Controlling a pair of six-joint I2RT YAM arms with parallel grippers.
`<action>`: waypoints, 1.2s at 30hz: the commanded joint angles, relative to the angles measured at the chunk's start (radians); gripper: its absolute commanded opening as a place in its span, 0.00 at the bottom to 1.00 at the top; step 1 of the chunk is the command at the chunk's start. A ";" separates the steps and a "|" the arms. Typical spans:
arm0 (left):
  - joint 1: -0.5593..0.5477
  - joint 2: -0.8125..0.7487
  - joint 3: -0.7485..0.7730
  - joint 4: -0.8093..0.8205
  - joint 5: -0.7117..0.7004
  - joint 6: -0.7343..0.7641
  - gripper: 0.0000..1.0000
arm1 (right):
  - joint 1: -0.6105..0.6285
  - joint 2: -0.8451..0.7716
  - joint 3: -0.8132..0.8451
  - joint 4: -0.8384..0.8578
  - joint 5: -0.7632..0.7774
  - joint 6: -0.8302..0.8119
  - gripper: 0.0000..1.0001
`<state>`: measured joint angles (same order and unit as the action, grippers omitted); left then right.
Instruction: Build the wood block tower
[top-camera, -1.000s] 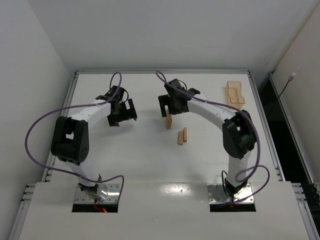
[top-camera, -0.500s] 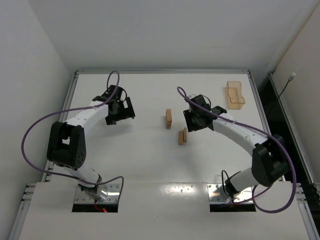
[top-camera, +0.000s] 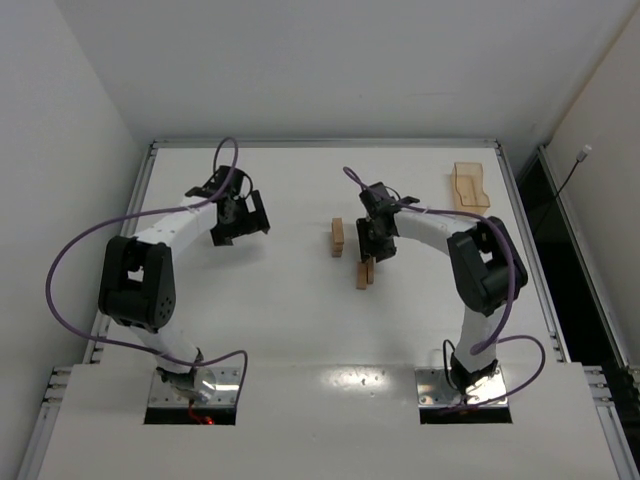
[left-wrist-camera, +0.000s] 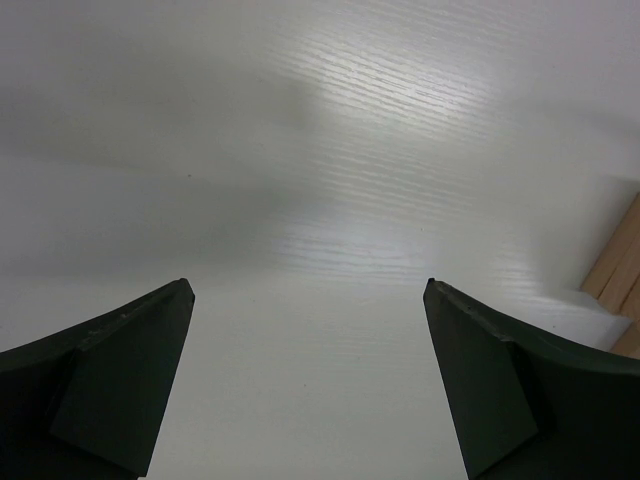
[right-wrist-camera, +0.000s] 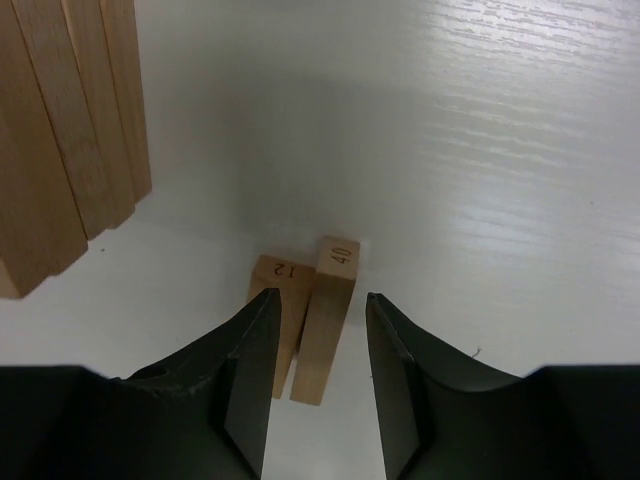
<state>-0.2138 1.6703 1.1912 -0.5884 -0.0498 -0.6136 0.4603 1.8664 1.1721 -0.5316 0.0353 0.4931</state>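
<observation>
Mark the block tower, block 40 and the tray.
Light-tan wooden block tower (top-camera: 338, 238): top external, its middle.
Tan wooden block numbered 40 (right-wrist-camera: 325, 330): right wrist, long upper face.
Shallow translucent tan tray (top-camera: 470, 188): top external, bare floor.

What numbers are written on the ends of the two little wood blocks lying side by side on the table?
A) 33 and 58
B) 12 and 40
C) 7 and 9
B: the right wrist view shows the block marked 12 lying right beside the block marked 40.
</observation>
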 joint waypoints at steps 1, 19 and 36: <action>0.030 0.017 0.038 0.012 0.022 -0.011 1.00 | -0.002 0.019 0.058 0.022 -0.021 0.032 0.36; 0.057 0.035 0.047 0.002 0.068 0.011 1.00 | -0.092 -0.064 -0.028 0.028 -0.089 0.006 0.00; 0.103 -0.006 0.027 0.053 0.395 0.232 1.00 | -0.402 0.333 0.383 0.196 -0.762 -0.146 0.00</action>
<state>-0.1215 1.7054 1.2026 -0.5564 0.3016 -0.4244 0.0746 2.1284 1.5074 -0.3534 -0.6106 0.3443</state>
